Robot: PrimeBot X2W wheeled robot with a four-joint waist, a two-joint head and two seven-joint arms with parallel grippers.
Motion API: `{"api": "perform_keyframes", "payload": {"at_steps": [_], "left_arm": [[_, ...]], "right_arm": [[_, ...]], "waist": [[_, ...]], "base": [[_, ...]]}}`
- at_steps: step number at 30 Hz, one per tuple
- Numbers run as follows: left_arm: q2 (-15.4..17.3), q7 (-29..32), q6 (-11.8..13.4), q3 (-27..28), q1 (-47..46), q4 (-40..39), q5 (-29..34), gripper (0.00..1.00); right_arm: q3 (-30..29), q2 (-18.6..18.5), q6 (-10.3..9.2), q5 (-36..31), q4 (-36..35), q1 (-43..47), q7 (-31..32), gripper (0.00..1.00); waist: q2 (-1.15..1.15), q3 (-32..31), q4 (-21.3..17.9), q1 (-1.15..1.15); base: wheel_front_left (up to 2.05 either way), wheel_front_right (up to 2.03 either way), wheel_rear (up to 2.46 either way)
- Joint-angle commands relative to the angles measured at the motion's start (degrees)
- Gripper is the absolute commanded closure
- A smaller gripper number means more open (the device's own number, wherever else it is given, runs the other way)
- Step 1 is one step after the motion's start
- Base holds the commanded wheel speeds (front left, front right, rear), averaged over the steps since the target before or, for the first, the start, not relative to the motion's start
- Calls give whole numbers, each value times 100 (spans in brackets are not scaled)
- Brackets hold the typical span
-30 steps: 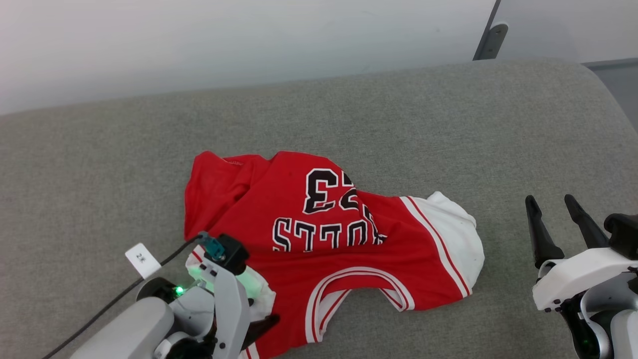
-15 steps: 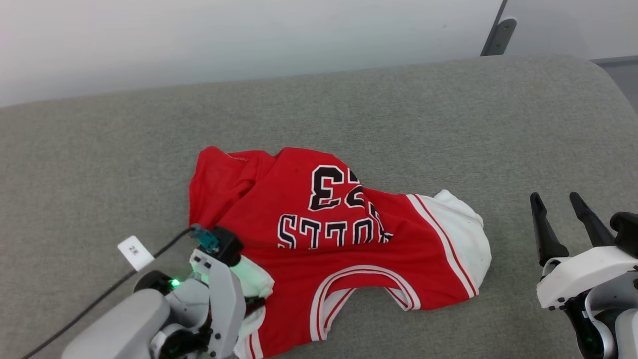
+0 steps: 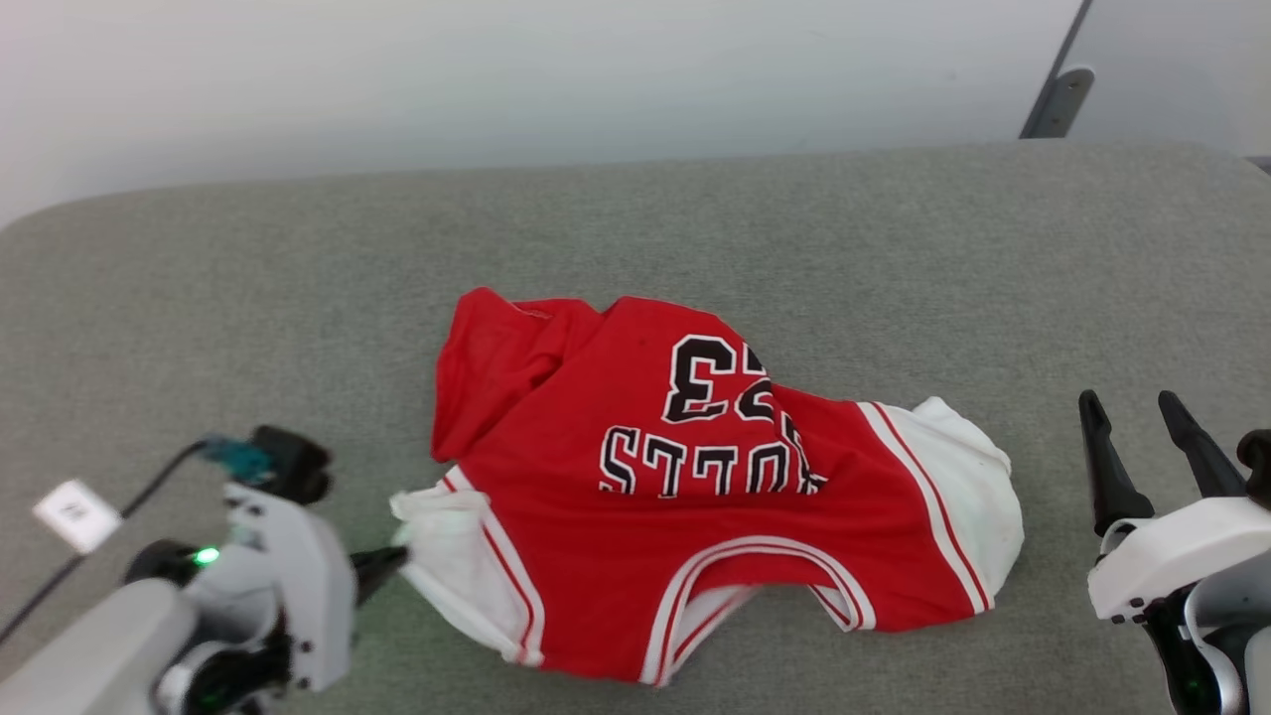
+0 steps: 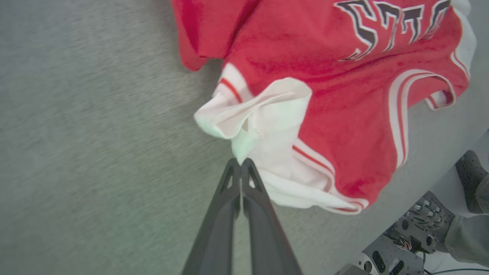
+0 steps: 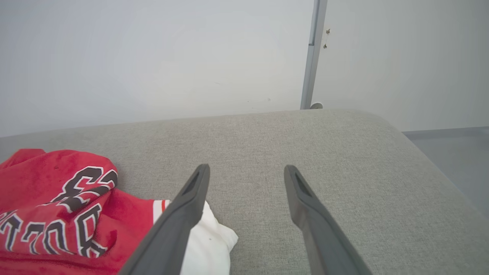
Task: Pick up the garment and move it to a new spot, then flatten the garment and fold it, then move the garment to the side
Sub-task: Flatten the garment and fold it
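The shirt [image 3: 715,556] was bright red, with white short sleeves bordered by red-and-white stripes and the same striped trim round the neck. Its lettering and number were black with white outlines. The worktop [image 3: 298,298] beneath it was a flecked mid-grey weave, and the wall [image 3: 496,79] behind was plain off-white. The left gripper [image 4: 240,162] had dark grey jaws and a white and pale grey housing, with a small green light [image 3: 206,556]. The white sleeve beside it had a greenish tint. A teal plug [image 3: 233,459] and a white tag [image 3: 76,514] sat beside that housing. The right gripper [image 3: 1129,402] had black jaws on a white body.
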Motion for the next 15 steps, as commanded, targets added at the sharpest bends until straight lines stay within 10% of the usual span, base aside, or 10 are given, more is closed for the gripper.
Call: {"api": "perform_keyframes", "payload": {"at_steps": [1,15], "left_arm": [[87,-49,48,52,94,-32,-40,100],[872,-483,528,498,1113,177,-557,100]], "right_arm": [[-4,-14,-9,-43,-33,102,11,0],[-104,-20,-9,-65,-168,226,178,0]], "waist": [[0,-51,73,0],[0,-118,297,0]], "base": [[0,0,0],[0,0,0]]}}
